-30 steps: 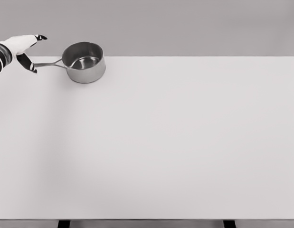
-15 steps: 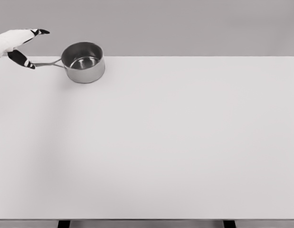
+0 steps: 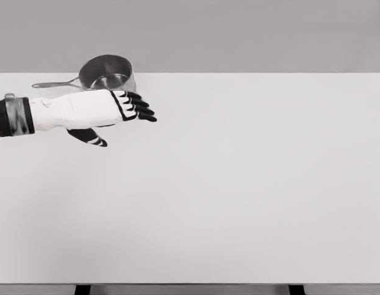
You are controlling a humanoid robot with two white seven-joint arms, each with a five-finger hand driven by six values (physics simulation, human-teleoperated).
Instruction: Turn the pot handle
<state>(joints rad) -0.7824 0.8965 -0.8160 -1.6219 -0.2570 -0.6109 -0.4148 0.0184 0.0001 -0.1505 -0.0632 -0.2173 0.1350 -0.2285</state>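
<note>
Stainless steel is gleaming on the saucepan (image 3: pixel 106 72), which is sitting upright at the far left of the tabletop (image 3: pixel 239 184), close to its back edge. Its open mouth is showing a shiny inner wall and floor. Its long thin handle (image 3: pixel 54 83) is pointing out to the left, lying roughly level and reaching toward the tabletop's left end. The lower front of the saucepan is being covered in this view by the hand passing in front of it.

The left hand (image 3: pixel 97 110) is reaching in from the picture's left edge, its white forearm showing a dark band with a metallic cuff behind the wrist. The hand is hovering in front of the saucepan, nearer the camera, and is holding nothing. Its dark-tipped fingers (image 3: pixel 139 107) are stretching out to the right, lying close together and nearly straight, while the thumb (image 3: pixel 90 137) is hanging down below the palm, apart from the fingers. The hand is not touching the handle, which is lying above and behind the forearm.

The pale tabletop is spreading wide to the right and toward the camera, against a plain grey background.
</note>
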